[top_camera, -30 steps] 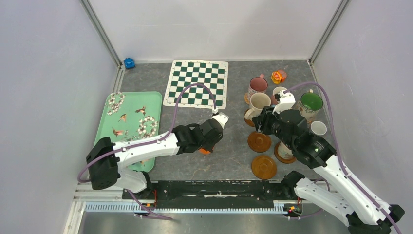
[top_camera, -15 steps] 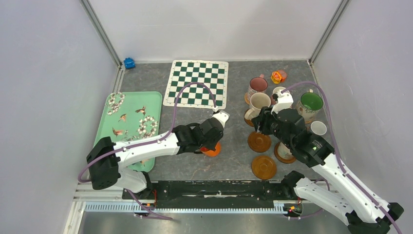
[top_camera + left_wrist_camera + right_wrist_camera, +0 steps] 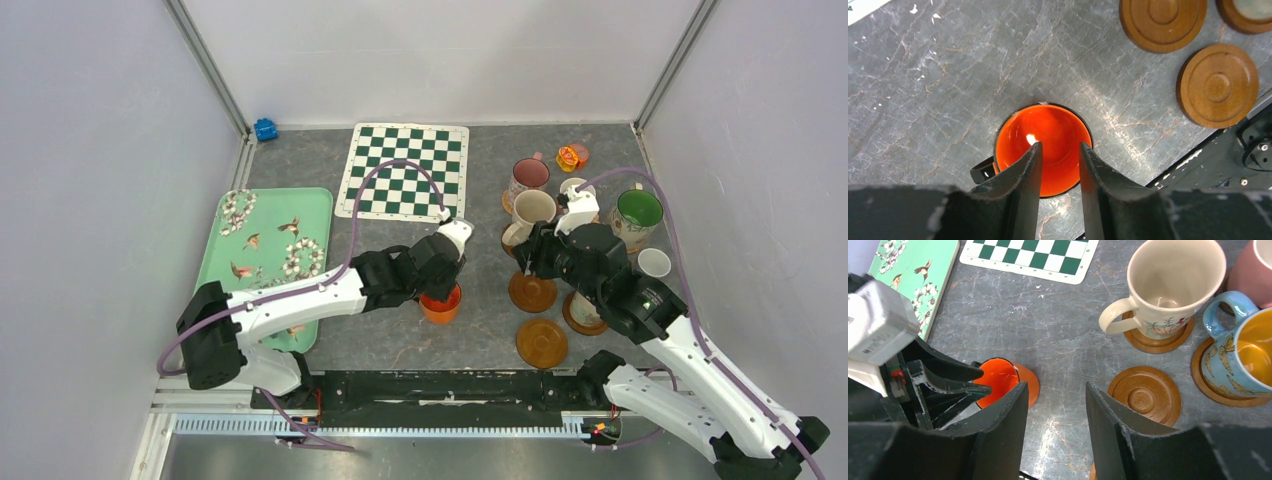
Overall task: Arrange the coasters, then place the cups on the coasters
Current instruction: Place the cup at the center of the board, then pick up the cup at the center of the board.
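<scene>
Tabletop (image 3: 485, 180) of grey stone carries a mint-green tray (image 3: 270, 215) on the left and a chequered mat (image 3: 404, 170) at the back, both where they lay a second ago. The left gripper (image 3: 1058, 147) hangs right over an orange cup (image 3: 441, 304). A second ago its jaws were closed with the cup tucked beneath them; now they stand narrowly parted, with nothing pinched between. The cup stands upright on bare table, mouth up, a little further right than before, just left of the coasters and on none of them. The right gripper (image 3: 1057, 387) has hardly moved and hovers half open and empty. Beside it a cream mug (image 3: 1173, 285) and a blue-handled mug (image 3: 1243, 355) each sit on a coaster, and two wooden coasters lie bare.
</scene>
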You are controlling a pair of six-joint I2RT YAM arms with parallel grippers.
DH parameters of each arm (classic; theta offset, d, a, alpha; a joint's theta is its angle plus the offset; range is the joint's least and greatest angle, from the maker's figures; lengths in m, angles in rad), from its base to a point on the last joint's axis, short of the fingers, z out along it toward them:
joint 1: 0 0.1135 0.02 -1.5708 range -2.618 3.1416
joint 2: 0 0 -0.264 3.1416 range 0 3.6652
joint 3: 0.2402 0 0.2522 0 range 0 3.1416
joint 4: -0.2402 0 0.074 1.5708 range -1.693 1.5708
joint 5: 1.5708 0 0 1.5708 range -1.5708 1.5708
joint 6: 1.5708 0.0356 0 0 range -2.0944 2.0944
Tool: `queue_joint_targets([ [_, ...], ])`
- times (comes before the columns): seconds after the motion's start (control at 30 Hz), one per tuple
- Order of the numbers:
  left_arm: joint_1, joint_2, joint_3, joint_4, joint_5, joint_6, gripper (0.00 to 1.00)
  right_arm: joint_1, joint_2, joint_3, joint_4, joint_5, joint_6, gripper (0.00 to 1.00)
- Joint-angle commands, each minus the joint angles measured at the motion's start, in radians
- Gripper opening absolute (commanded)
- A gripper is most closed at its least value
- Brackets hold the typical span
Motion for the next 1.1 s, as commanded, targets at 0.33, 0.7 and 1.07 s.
queue_joint_targets([
  [0.33,0.384,-0.247,0.0,-0.016,0.093,0.089,0.5,0.013,0.057,-0.078,0.029,-0.105,0.111,0.45],
  [0.7,0.459,-0.438,-0.08,-0.131,-0.078,0.326,0.81,0.098,0.22,-0.088,0.113,-0.085,0.12,0.44],
  [1.07,0.457,-0.604,-0.242,-0.118,-0.082,0.356,0.94,0.262,0.421,-0.066,0.179,-0.024,0.178,0.44],
])
